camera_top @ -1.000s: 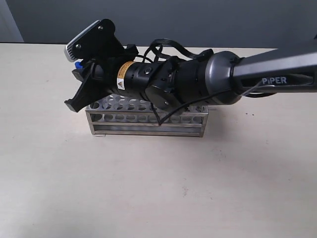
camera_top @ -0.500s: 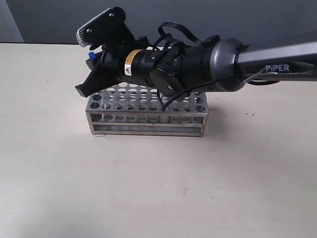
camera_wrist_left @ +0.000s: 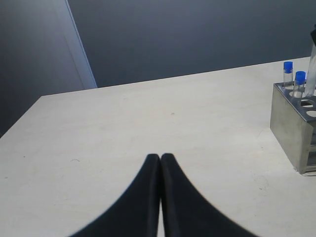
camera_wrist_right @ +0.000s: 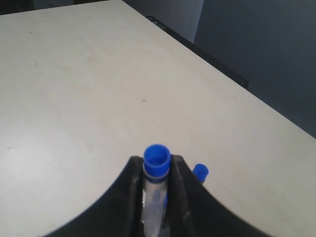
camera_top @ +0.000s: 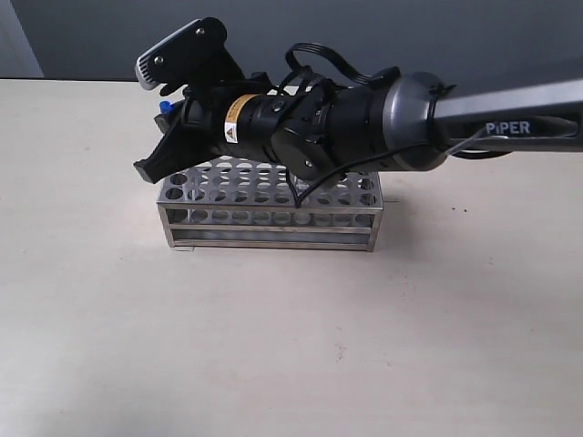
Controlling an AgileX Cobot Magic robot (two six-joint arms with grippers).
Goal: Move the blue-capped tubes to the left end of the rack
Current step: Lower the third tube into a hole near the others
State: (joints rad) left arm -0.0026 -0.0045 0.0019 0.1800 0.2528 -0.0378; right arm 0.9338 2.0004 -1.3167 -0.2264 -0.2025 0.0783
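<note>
One blue-capped tube clamped in the right pincer, jaws narrowly apart — at the rack, left pincer closed, empty.

Looks like a lab bench setup. Steel test-tube rack with blue-capped tubes on a bare beige table. Plain dark grey wall on the far side.
</note>
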